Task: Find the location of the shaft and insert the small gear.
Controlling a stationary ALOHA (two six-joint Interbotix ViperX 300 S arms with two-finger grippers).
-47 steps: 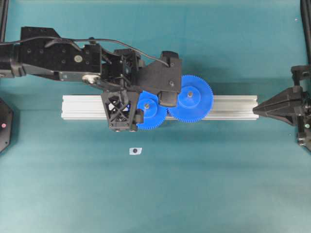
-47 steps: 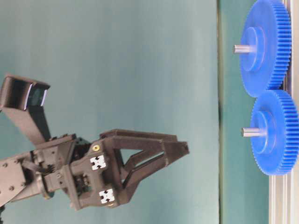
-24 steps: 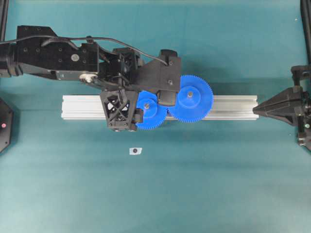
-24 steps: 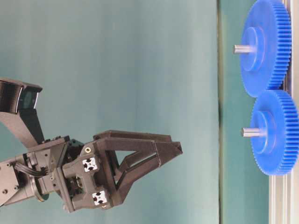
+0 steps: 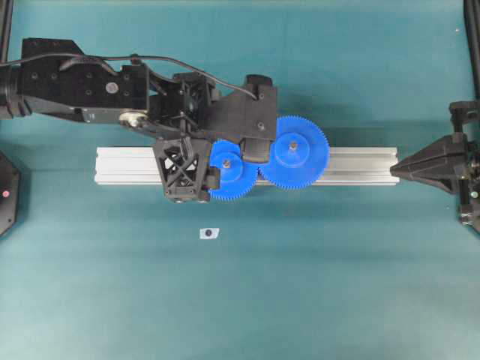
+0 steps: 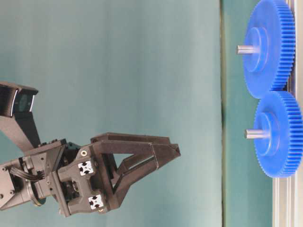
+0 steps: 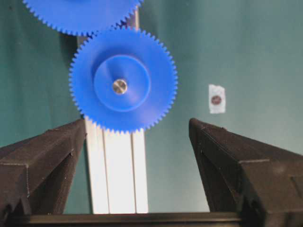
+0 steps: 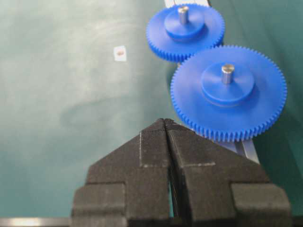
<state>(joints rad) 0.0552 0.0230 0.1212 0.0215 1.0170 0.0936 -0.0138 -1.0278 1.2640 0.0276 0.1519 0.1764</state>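
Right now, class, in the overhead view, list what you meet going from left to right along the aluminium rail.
Left gripper, open above the rail → small gear on its shaft → large gear meshing with it → bare end of the aluminium rail → right gripper, shut, just off the rail's end.

Counter (image 5: 330,285): flat teal-green cover, edge to edge.
Frame (image 5: 6,30): dark posts at far corners.
Light: even, soft shadows.

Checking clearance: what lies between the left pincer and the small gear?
Nothing: in the table-level view only bare teal backdrop separates the left pincer from the small gear.
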